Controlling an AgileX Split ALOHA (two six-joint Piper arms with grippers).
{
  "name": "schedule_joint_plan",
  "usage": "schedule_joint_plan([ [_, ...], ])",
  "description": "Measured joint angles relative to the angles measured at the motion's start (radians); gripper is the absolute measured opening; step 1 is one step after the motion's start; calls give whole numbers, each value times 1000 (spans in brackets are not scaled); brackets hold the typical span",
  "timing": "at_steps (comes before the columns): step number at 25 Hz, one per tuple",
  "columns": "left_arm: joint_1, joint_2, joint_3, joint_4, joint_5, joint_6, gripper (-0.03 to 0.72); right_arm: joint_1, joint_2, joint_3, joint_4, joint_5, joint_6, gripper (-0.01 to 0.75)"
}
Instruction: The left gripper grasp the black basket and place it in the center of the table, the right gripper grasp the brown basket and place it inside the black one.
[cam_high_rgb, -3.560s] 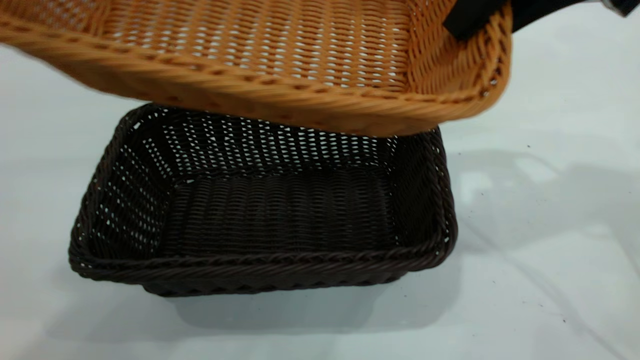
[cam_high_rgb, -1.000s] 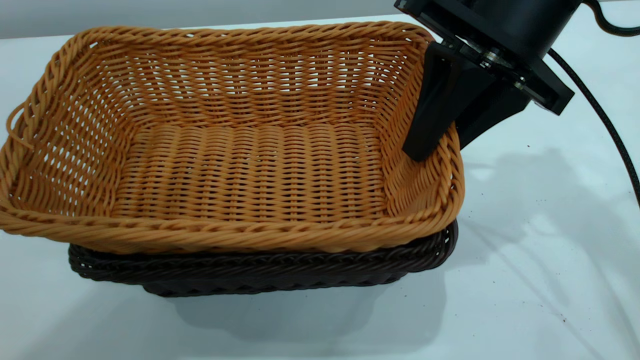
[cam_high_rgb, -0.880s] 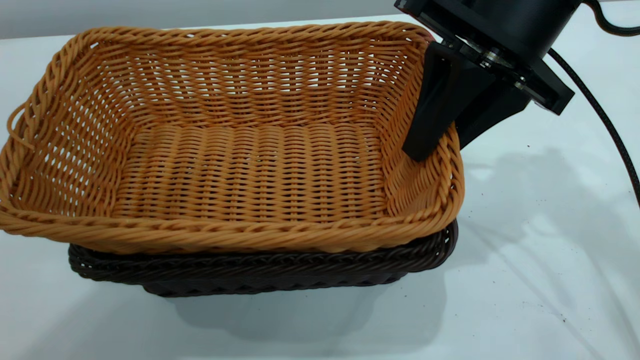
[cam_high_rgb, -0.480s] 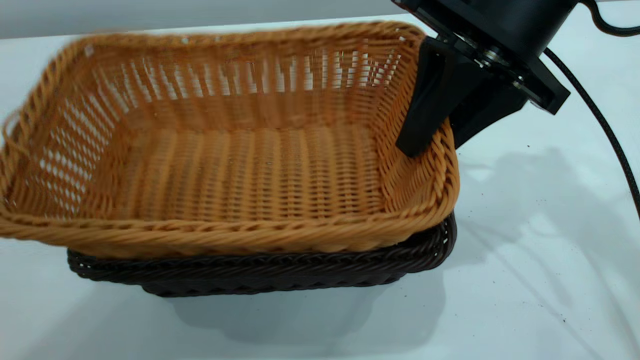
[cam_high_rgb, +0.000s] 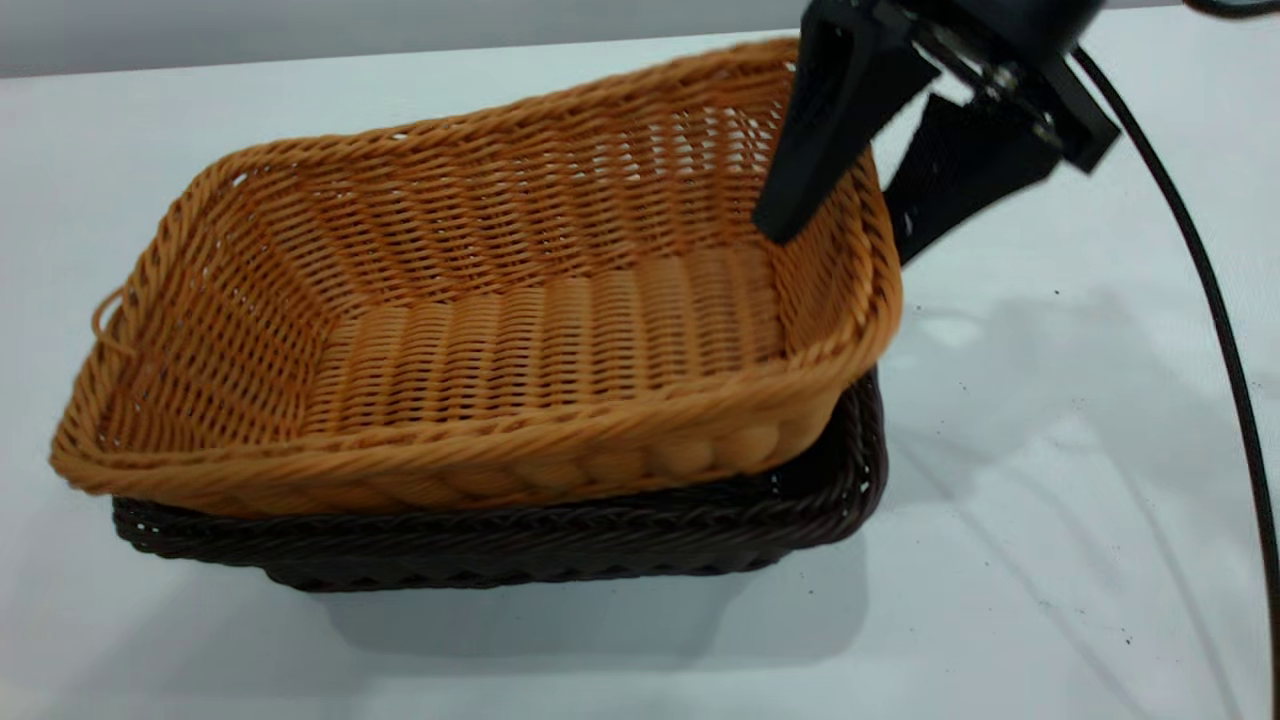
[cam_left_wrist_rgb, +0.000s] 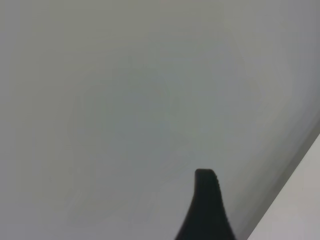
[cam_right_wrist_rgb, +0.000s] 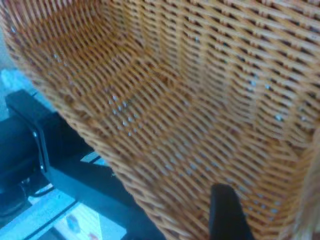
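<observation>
The black basket (cam_high_rgb: 560, 530) is seated mid-table. The brown basket (cam_high_rgb: 480, 330) is nested inside, askew, its far right end raised. That end wall is straddled by the spread right gripper (cam_high_rgb: 850, 200). A straight upward withdrawal is advised.

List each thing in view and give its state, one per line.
Brown basket: tilted, partly nested in the black one, right end raised.
Black basket: upright on the table, under the brown one.
Right hand: open, fingers straddling the brown basket's right wall.
Left hand: away from both baskets, one finger showing.
</observation>
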Motion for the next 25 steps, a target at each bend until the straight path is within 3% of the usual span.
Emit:
schedule_joint_plan([
  [7,0,0,0,0,0,2,481,0,-44,-100,-100,0,70,377],
  [14,0,0,0,0,3,2,481,0,-81,-101,-137,-1,76,377],
  [25,0,0,0,-1,63,-9,481,0,-329,-101,-359,-1,147,345],
])
